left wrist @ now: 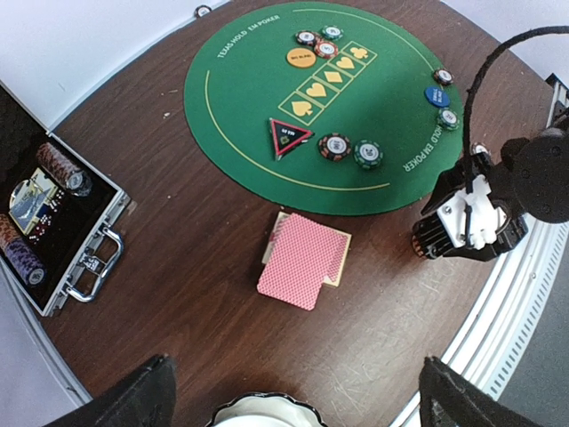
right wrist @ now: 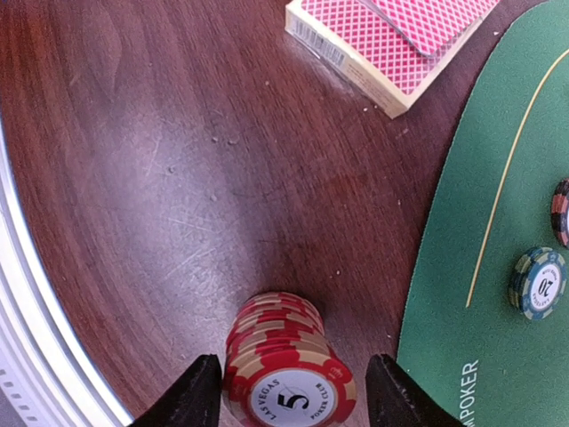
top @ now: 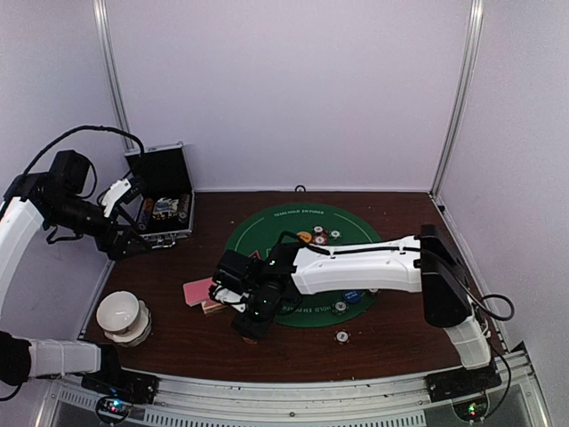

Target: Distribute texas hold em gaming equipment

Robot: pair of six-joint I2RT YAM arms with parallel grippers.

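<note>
A stack of red striped poker chips (right wrist: 283, 351), its top chip marked 5, stands on the brown table just in front of the green mat (right wrist: 498, 294). My right gripper (right wrist: 292, 391) straddles the stack, open; the left finger is close against it and the right finger stands off with a gap. From above, the right gripper (top: 252, 322) covers the stack. The pink-backed cards (left wrist: 302, 258) lie on their box left of the mat. More chips (left wrist: 336, 146), an orange disc (left wrist: 300, 57) and a blue disc (left wrist: 436, 95) sit on the mat. My left gripper (left wrist: 293, 396) hangs open and high over the table's left side.
The black case (top: 164, 205) stands open at the back left with chips inside. A white bowl (top: 122, 316) sits at the front left, under the left gripper. A single chip (top: 341, 336) lies near the front edge. A red triangular marker (left wrist: 289, 135) lies on the mat.
</note>
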